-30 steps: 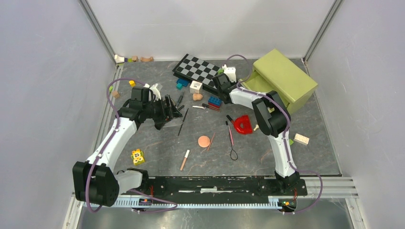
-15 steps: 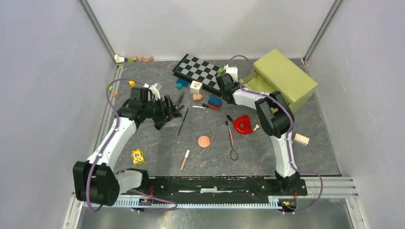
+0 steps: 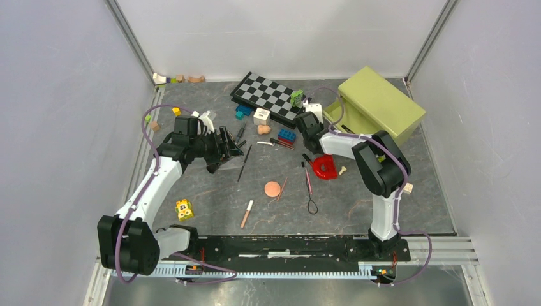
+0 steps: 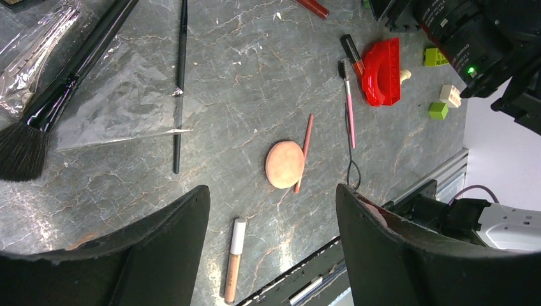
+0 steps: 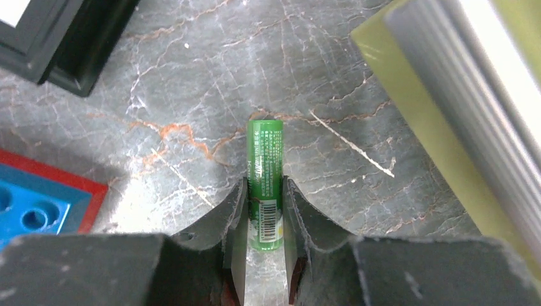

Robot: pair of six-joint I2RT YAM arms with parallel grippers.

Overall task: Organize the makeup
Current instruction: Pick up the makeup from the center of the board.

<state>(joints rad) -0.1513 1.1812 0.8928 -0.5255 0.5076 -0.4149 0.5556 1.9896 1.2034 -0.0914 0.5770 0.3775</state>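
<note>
My right gripper is shut on a small green tube with a barcode, held low over the grey table beside the olive box. In the top view this gripper sits between the chessboard and the box, and the tube is hidden there. My left gripper is open and empty above the table. Below it lie a round peach puff, a thin pink pencil, a tan tube with a white cap, a pink wand, a thin black brush and a big black brush.
The olive box stands at the back right, the chessboard at the back. A red horseshoe piece, blue bricks, a yellow brick and a clear plastic bag lie around the makeup.
My right gripper has pulled back from the chessboard's edge toward the near right, and its elbow has swung right. The left arm has not moved.
</note>
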